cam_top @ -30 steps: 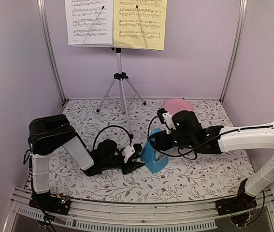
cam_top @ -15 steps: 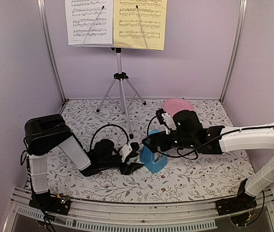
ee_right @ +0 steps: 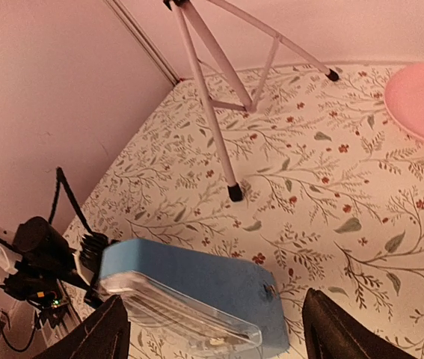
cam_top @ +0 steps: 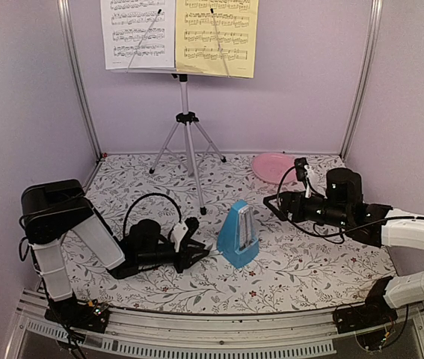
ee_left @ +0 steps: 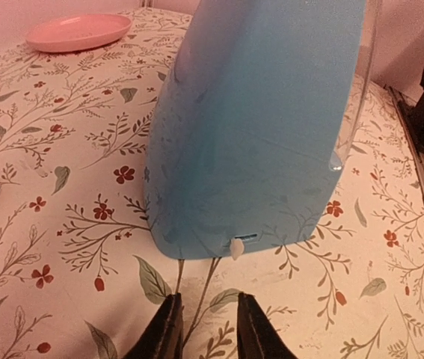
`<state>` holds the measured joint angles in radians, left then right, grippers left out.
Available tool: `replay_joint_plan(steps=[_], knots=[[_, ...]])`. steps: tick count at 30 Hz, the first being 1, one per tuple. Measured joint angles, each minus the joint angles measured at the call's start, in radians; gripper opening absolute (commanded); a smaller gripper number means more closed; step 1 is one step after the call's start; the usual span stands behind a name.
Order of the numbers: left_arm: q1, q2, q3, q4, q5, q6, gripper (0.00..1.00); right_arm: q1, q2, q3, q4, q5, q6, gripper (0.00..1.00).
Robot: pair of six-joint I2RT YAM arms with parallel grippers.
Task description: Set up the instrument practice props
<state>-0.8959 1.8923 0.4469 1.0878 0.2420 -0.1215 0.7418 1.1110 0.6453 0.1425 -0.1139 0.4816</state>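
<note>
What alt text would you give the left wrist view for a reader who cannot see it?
A blue metronome stands upright on a floral tablecloth and fills most of the view. The left gripper, jaws slightly apart and empty, sits at the bottom edge, just short of its base. A pink plate lies far behind.

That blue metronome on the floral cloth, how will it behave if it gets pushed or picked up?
The metronome stands tall on a small base and narrows upward, so a high push would probably tip it. Its sides look smooth and sloped; jaws may slip up them. The clear front cover looks thin and might flex.
</note>
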Motion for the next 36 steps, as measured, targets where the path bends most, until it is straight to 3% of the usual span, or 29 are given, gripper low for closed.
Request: replay_joint_plan(steps=[7,19,26,36], knots=[[0.000,0.027,0.036,0.002,0.016,-0.048,0.18,-0.031,0.160,-0.111,0.047,-0.065,0.021,0.58],[0.000,0.106,0.164,-0.102,0.008,-0.066,0.17,-0.051,0.402,-0.115,0.187,-0.115,-0.008,0.44],[0.001,0.107,0.224,-0.192,-0.004,-0.051,0.16,-0.062,0.521,-0.106,0.259,-0.159,-0.019,0.39],[0.037,0.130,0.356,-0.343,-0.041,0.002,0.20,-0.021,0.545,-0.107,0.328,-0.178,-0.029,0.38]])
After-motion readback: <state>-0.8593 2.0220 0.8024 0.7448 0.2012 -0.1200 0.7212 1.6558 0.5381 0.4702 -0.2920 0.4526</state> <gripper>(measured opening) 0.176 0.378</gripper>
